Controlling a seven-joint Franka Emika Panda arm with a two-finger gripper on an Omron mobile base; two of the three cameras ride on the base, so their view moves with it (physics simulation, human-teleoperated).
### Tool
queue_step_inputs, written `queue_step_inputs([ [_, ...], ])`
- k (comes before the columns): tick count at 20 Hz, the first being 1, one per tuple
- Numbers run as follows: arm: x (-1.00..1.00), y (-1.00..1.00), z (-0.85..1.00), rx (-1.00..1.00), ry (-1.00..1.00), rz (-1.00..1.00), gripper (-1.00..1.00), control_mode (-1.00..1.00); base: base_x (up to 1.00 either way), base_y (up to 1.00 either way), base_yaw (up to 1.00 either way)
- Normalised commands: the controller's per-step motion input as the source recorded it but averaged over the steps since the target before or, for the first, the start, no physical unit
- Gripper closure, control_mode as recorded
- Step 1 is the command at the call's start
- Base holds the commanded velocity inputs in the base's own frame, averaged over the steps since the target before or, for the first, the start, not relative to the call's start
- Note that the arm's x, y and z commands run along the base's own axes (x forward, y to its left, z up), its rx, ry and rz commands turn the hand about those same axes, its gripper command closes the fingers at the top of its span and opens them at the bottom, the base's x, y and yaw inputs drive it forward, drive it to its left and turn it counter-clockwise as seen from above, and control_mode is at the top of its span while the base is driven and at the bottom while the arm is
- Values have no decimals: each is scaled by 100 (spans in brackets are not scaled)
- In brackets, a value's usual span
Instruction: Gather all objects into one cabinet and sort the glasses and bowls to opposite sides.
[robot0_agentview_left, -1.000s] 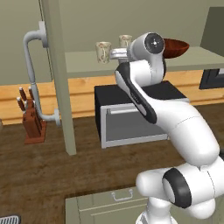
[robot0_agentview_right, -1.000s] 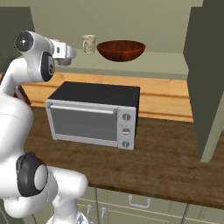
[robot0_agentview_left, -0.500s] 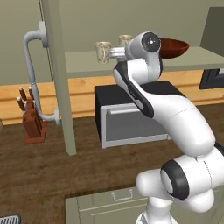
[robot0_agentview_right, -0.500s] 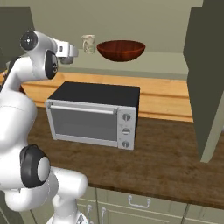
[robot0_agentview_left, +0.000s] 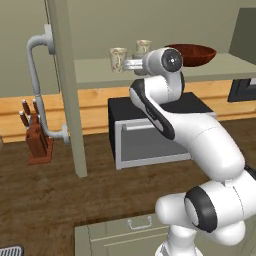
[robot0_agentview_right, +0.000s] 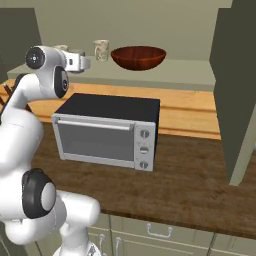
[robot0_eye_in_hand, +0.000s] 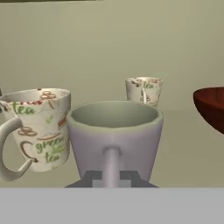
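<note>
Beside the cream patterned mug (robot0_eye_in_hand: 41, 127), the gripper (robot0_eye_in_hand: 111, 177), clenched on the grey cup's (robot0_eye_in_hand: 114, 135) handle, should lower it gently without bumping this neighbour.

Black toaster oven (robot0_agentview_right: 107, 134) on wooden counter (robot0_agentview_right: 190, 112); knife block (robot0_agentview_left: 37, 140) at left, near wall.

Grey cup (robot0_eye_in_hand: 114, 135): plain pale grey, greenish tint inside, no print. Two cream cups (robot0_eye_in_hand: 40, 127) (robot0_eye_in_hand: 144, 90) w/ green lettering plus red-brown doodles; far one's print too small to read. Bowl (robot0_agentview_right: 138, 56): glossy dark red-brown. Shelf (robot0_agentview_left: 95, 70) sage green. Toaster oven (robot0_agentview_right: 107, 130): black top, silver front. Counter (robot0_agentview_right: 195, 180): dark wood; pale wood strip behind.
</note>
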Motion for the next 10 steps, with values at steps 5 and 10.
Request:
queue_step_inputs([
  [5,40,0,0,0,0,0,100,-100,0,0,0],
  [10,9,0,0,0,0,0,100,-100,0,0,0],
])
